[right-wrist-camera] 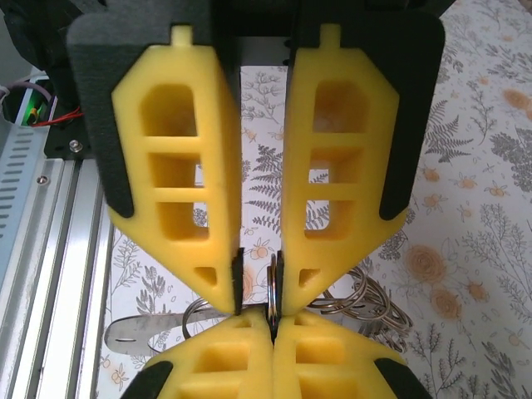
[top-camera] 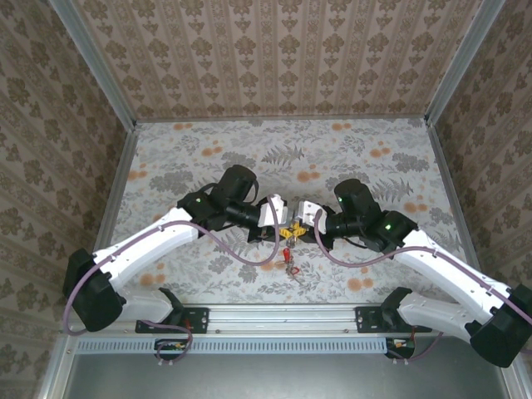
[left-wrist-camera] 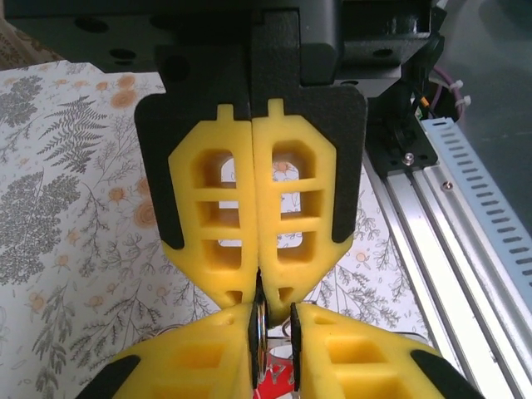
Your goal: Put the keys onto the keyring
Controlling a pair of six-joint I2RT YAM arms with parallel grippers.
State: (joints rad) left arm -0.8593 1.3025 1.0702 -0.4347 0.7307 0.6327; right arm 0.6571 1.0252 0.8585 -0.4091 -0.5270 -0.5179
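Right gripper (right-wrist-camera: 258, 283) pinches the keyring (right-wrist-camera: 272, 291) edge-on; left gripper (left-wrist-camera: 256, 288) — fingers slightly apart — should pry it apart gently, keeping tips aligned.

A floral desk (top-camera: 357, 154) — grey leaves, orange blooms — stands boxed in by beige damask walls (top-camera: 274, 50), with a metal rail (top-camera: 283, 317) along its near edge.

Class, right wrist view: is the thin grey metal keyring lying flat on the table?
No: the right hand pinches the keyring upright between its fingertips.
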